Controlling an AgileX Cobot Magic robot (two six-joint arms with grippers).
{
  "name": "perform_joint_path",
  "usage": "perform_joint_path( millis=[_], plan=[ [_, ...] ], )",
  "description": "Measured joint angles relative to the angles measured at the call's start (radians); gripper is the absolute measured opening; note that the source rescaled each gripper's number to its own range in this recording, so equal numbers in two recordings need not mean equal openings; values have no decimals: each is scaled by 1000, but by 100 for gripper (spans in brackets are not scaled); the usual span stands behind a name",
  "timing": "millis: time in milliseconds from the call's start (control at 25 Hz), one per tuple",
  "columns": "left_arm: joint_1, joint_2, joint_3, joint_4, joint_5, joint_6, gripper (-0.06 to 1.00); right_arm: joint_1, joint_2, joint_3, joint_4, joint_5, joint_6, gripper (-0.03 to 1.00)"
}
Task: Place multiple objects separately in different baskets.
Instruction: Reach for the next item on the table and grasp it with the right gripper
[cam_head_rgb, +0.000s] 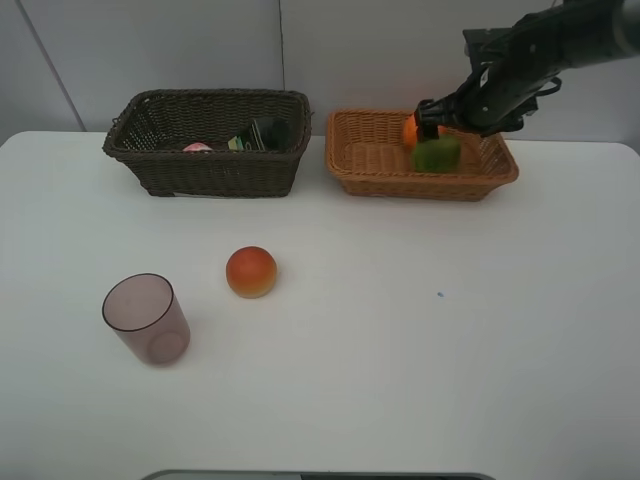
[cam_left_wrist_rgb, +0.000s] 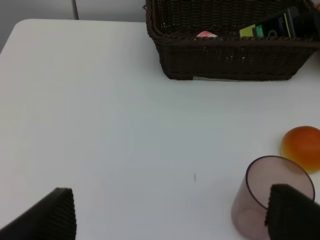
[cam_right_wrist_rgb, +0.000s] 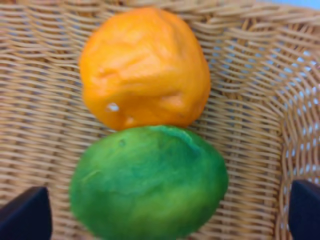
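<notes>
1. Right wrist view: the right end effector (cam_right_wrist_rgb: 165, 212) stands wide open, gripping nothing; the green fruit (cam_right_wrist_rgb: 149, 182) lies between its fingers (cam_right_wrist_rgb: 25, 215), touching the orange (cam_right_wrist_rgb: 146, 67).
2. Both sit in the light basket (cam_head_rgb: 400, 185) at the bench's (cam_head_rgb: 400, 350) far edge, right of middle.
3. Best lifted straight up, I'd say, so no finger nudges the fruit.

The right arm (cam_head_rgb: 545, 45) is being seen as a row of black, blocky segments with a dull finish, and a thin dark cable is being shown close to its wrist part. The right gripper (cam_head_rgb: 431, 126) is being shown black as well, its fingertips (cam_right_wrist_rgb: 26, 214) dark navy and square-cornered. Of the left gripper (cam_left_wrist_rgb: 170, 216), only two matte black, slightly grainy fingertips (cam_left_wrist_rgb: 56, 215) are being shown.
</notes>
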Motion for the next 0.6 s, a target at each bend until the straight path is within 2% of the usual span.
perform_joint_path(
  millis=[200, 360, 600],
  plan=[
    [0, 0, 0, 0, 0, 0, 98, 110, -79, 0, 16, 165, -59, 100],
    [0, 0, 0, 0, 0, 0, 98, 238, -104, 0, 101, 286, -212, 100],
    [0, 0, 0, 0, 0, 0, 98, 421, -108, 0, 254, 385, -425, 100]
  ],
)
